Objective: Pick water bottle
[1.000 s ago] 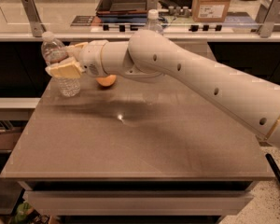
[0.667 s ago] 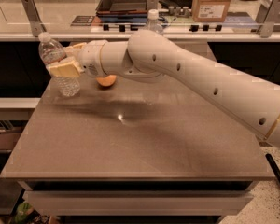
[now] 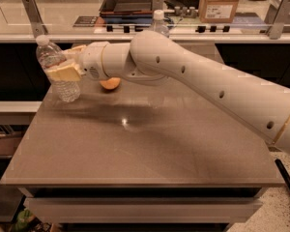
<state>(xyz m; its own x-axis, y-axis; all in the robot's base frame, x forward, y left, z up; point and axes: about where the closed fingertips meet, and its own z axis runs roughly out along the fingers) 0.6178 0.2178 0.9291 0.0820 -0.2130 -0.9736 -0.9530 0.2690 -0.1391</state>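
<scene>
We hold the gripper (image 3: 63, 73) closed across the middle of the water bottle (image 3: 66, 90), cap above the jaws, base below. Gripping mid-body should keep it balanced. An orange object (image 3: 110, 83) lies back under the wrist.

We see gripper (image 3: 59, 72) upper left of frame, fingers clamped round water bottle (image 3: 67, 88), at table (image 3: 135, 153) corner.
</scene>
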